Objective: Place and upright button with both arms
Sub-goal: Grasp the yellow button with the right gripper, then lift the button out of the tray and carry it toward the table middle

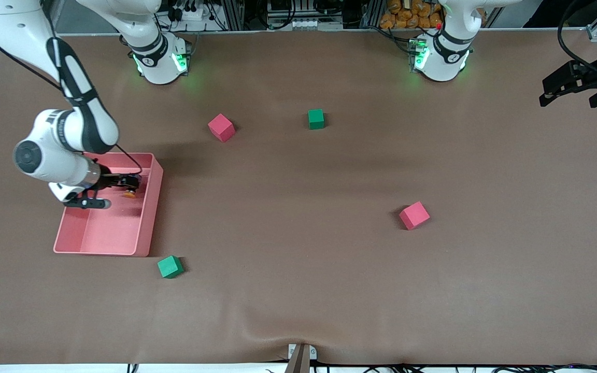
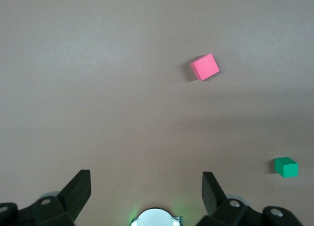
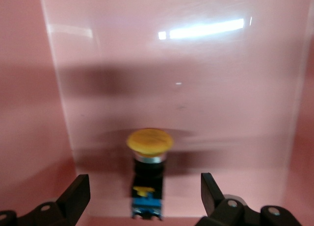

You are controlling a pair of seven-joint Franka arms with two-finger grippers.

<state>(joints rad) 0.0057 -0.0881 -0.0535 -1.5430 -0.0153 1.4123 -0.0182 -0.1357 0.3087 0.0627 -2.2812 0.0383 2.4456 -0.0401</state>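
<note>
the button (image 3: pixel 148 169) lies on its side in the pink bin (image 1: pixel 148 207); the right claw (image 3: pixel 142 196), wide, should straddle its black body squarely before pinching; the left claw (image 2: pixel 146 194) waits wide over the surface (image 1: pixel 298 269)

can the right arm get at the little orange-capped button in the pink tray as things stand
Probably yes. The right gripper is inside the pink plastic tray, fingers open, with the small orange-capped, black-bodied button between them. Nothing blocks it. The left gripper waits open above the brown table.
</note>
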